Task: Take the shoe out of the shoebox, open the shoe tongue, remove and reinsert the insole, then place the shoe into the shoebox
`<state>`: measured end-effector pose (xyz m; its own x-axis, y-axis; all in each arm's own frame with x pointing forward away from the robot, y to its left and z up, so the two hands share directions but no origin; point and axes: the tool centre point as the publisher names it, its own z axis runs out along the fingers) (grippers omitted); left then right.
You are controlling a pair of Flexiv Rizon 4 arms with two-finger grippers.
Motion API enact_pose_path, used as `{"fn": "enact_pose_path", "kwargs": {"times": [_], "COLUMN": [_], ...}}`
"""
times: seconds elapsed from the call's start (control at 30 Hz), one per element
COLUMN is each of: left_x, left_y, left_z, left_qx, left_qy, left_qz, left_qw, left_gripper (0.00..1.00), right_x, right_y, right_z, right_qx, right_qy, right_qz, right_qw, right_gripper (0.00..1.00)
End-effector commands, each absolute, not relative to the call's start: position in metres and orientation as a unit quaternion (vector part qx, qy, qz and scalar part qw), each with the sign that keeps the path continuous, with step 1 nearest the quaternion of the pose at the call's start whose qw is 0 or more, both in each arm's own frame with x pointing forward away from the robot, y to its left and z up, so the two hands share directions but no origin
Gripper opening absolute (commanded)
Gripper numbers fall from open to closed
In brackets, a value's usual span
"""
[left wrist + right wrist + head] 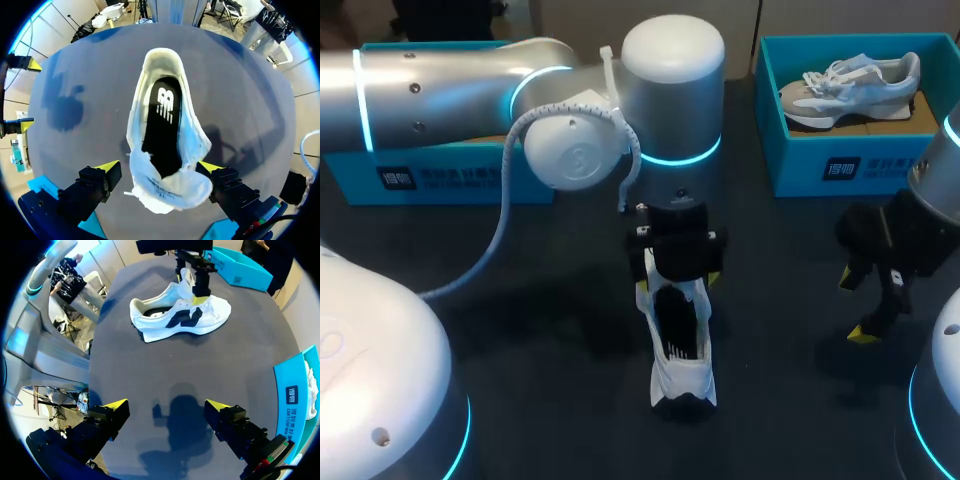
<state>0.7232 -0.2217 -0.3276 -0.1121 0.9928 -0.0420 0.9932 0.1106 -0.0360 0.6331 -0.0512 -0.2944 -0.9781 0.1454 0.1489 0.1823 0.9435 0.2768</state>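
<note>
As our left end effector [159, 165], wide open, straddles the shoe [682, 345], its tongue [172, 190] looks opened. Next we must pinch the tongue.

Lighting is dim and comes from overhead. The dark counter [150, 370] carries a soft shadow just ahead of the right end effector [164, 402]. The cyan arm ring [680, 157] glows.

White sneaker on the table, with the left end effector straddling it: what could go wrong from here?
1. The white sneaker stands loose on the dark table. The left end effector is open around its laced front and the right end effector hovers apart, so pulling the tongue may drag or tip it.
2. The teal shoebox already holds a grey sneaker, so putting this one back could be a tight fit.
</note>
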Motion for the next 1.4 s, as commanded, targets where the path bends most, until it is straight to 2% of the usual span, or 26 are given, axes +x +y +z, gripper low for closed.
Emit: {"fn": "enact_pose_path", "kwargs": {"times": [0.03,0.63,0.67,0.73,0.8,0.87,0.9,1.4], "left_x": [0.727,0.776,0.778,0.781,0.783,0.783,0.782,0.753], "left_y": [-0.216,-0.206,-0.207,-0.21,-0.213,-0.215,-0.217,-0.222], "left_z": [-0.315,-0.271,-0.27,-0.269,-0.268,-0.268,-0.268,-0.298], "left_qx": [0.665,0.66,0.661,0.664,0.668,0.67,0.672,0.683], "left_qy": [0.746,0.751,0.75,0.747,0.744,0.741,0.74,0.729], "left_qz": [-0.021,-0.015,-0.018,-0.02,-0.023,-0.023,-0.023,-0.047], "left_qw": [0.008,0.018,0.015,0.012,0.009,0.01,0.011,-0.006], "left_gripper": [1.0,1.0,0.98,0.86,0.65,0.49,0.45,0.37], "right_x": [0.632,0.632,0.632,0.632,0.632,0.632,0.632,0.632], "right_y": [-0.051,-0.051,-0.051,-0.051,-0.051,-0.051,-0.051,-0.051], "right_z": [-0.295,-0.295,-0.295,-0.295,-0.295,-0.295,-0.295,-0.295], "right_qx": [-0.083,-0.083,-0.083,-0.083,-0.083,-0.083,-0.083,-0.083], "right_qy": [-0.984,-0.984,-0.984,-0.984,-0.984,-0.984,-0.984,-0.984], "right_qz": [-0.146,-0.146,-0.146,-0.146,-0.146,-0.146,-0.146,-0.146], "right_qw": [0.063,0.063,0.063,0.063,0.063,0.063,0.063,0.063], "right_gripper": [1.0,1.0,1.0,1.0,1.0,1.0,1.0,1.0]}}
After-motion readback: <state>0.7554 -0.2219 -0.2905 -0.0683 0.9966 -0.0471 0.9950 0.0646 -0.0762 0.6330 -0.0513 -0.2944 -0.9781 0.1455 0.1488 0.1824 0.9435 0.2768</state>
